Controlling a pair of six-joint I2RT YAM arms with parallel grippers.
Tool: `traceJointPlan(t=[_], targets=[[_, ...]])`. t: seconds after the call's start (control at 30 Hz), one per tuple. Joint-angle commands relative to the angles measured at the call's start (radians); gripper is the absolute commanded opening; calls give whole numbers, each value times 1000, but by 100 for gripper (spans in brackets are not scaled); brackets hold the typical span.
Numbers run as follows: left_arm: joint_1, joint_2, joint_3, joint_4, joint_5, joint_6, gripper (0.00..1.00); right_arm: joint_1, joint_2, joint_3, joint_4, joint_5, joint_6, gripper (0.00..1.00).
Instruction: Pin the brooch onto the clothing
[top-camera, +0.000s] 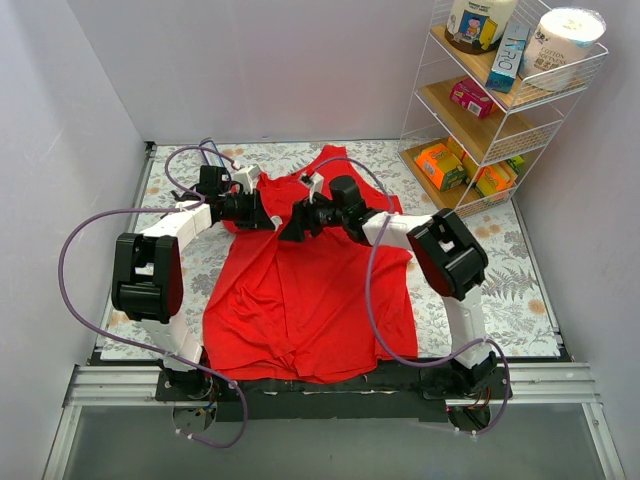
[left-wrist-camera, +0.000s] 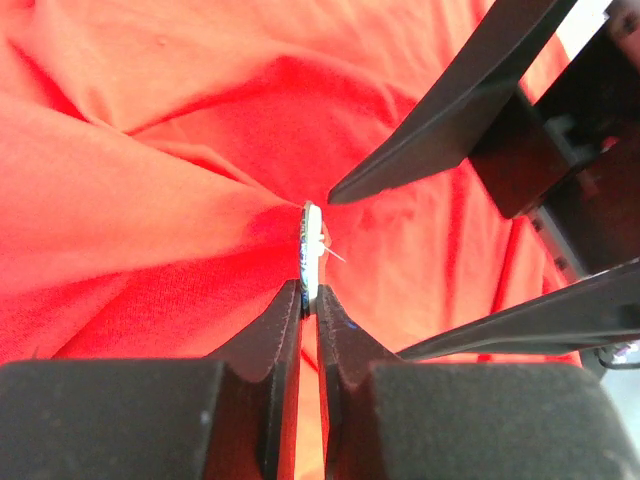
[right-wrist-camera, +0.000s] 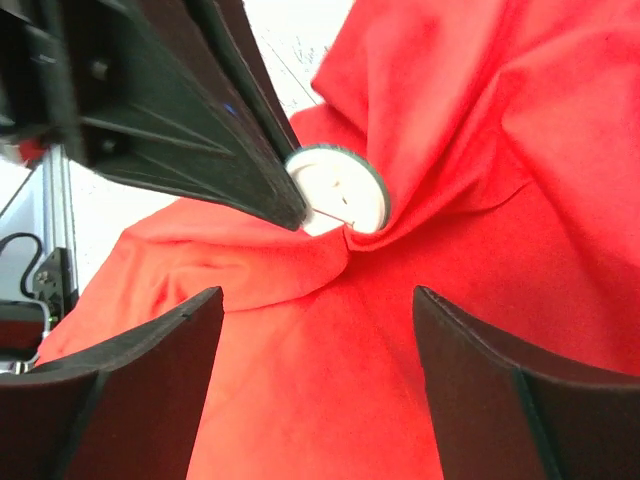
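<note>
The red tank top (top-camera: 300, 290) lies spread on the table, its upper part bunched up between my two grippers. My left gripper (left-wrist-camera: 308, 290) is shut on the brooch (left-wrist-camera: 311, 245), a small round disc seen edge on, pressed against a fold of the red cloth (left-wrist-camera: 150, 210). In the right wrist view the brooch (right-wrist-camera: 345, 190) shows a pale face with a dark rim and a thin pin, gripped by the left fingers (right-wrist-camera: 200, 130). My right gripper (right-wrist-camera: 318, 300) is open and empty just below it, over the cloth (right-wrist-camera: 330, 400). From above the left gripper (top-camera: 268, 215) and right gripper (top-camera: 292, 228) almost meet; the brooch shows there as a small white disc.
A white wire shelf (top-camera: 500, 110) with boxes and jars stands at the back right. A floral cloth (top-camera: 520, 290) covers the table around the garment. Grey walls close in the left, back and right. The left arm's purple cable (top-camera: 75, 250) loops out to the left.
</note>
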Motion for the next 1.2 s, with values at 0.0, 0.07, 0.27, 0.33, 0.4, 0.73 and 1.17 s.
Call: traceJointPlan(t=[0.0, 0.07, 0.27, 0.33, 0.4, 0.73, 1.17], targets=[[7, 9, 4, 26, 146, 25, 0, -48, -98, -63, 137, -105, -22, 84], [7, 13, -2, 26, 167, 37, 0, -69, -98, -92, 209, -132, -6, 83], [7, 19, -13, 24, 238, 70, 0, -102, -59, -98, 320, -238, 37, 77], [7, 20, -13, 23, 249, 71, 0, -103, -56, -100, 349, -264, 38, 76], [7, 23, -13, 21, 269, 74, 0, -102, -50, -101, 367, -274, 47, 74], [7, 31, -9, 11, 307, 87, 0, -103, -12, -86, 396, -287, 57, 68], [7, 29, -9, 4, 335, 94, 0, -102, 51, -66, 410, -279, 63, 66]])
